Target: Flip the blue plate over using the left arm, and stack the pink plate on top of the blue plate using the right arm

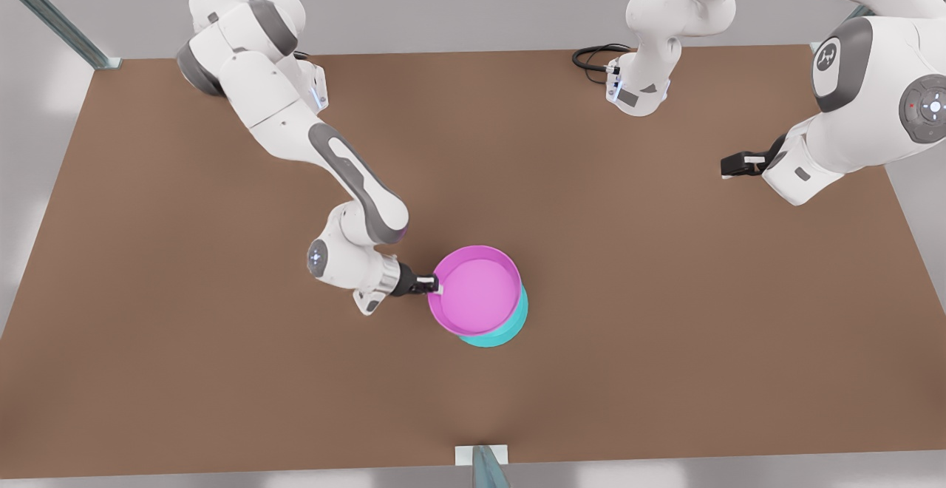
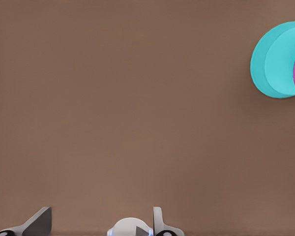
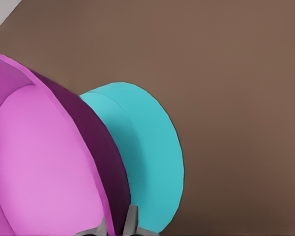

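Observation:
The pink plate (image 1: 479, 292) hangs open side up over the blue plate (image 1: 505, 331), covering most of it. I cannot tell whether the two touch. The blue plate (image 3: 147, 147) lies on the brown table with its flat base upward. My right gripper (image 1: 434, 286), on the arm at the front view's left, is shut on the pink plate's rim (image 3: 105, 162), with its fingertips (image 3: 132, 222) pinching the wall. My left gripper (image 1: 735, 165) waits open at the front view's right, well away from the plates. Its fingers (image 2: 39, 221) stand wide apart over bare table, with the blue plate (image 2: 273, 61) far off.
A black cable (image 1: 591, 55) loops at the table's far edge beside the base of the arm at the front view's right. A metal post (image 1: 484, 466) stands at the near edge, another (image 1: 59, 22) at the far corner on the front view's left. Bare tabletop (image 1: 665, 288) surrounds the plates.

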`<state>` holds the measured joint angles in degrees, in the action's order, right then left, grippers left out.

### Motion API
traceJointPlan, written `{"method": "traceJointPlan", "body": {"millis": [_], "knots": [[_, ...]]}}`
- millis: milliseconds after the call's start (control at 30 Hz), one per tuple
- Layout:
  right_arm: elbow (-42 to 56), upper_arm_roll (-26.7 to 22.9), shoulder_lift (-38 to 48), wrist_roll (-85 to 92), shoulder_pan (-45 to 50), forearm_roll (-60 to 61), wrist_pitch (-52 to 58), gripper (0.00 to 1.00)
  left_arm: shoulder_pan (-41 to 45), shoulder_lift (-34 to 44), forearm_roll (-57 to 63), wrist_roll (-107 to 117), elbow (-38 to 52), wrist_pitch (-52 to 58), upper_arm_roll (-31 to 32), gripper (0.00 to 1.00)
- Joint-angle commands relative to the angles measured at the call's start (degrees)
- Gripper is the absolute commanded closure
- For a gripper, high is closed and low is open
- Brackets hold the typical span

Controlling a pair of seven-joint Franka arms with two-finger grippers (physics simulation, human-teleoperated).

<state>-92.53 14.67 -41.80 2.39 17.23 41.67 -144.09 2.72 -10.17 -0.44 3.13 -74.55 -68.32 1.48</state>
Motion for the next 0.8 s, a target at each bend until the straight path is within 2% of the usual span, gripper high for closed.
{"method": "traceJointPlan", "body": {"millis": [0,433,467,500,667,700,733,767], "knots": [[0.07,-1.22,0.4,-17.07,1.31,-3.7,2.15,0.79,0.01,0.06,0.0,-1.46,0.02,0.03,-0.07,0.0],[4.81,-1.22,-2.93,-22.95,2.89,-11.96,5.84,0.79,0.09,-0.11,0.0,-1.28,0.2,0.11,-0.07,0.0],[5.16,-1.22,-2.93,-22.95,2.81,-12.05,5.84,0.71,0.01,-0.11,0.0,-1.28,0.2,0.11,-0.07,0.0],[5.43,-1.22,-3.11,-22.87,2.89,-12.05,5.84,0.0,0.01,-0.11,0.0,-1.28,0.2,0.11,-0.07,0.0],[6.04,-1.22,-2.41,-22.69,2.37,-13.28,5.93,0.0,0.09,-0.2,-0.09,-1.11,0.2,0.11,0.11,0.0],[9.11,-2.89,-1.88,-22.69,2.1,-13.37,8.99,0.0,0.09,-0.2,-0.09,-1.11,0.2,0.11,0.11,0.0],[13.07,-6.75,-0.13,-22.43,1.93,-13.54,16.81,0.0,0.09,-0.2,-0.09,-1.11,0.2,0.11,0.11,0.0],[17.63,-11.76,1.28,-21.9,1.49,-17.49,29.54,0.0,0.09,-0.2,-0.09,-1.11,0.11,0.11,0.11,0.0]]}}
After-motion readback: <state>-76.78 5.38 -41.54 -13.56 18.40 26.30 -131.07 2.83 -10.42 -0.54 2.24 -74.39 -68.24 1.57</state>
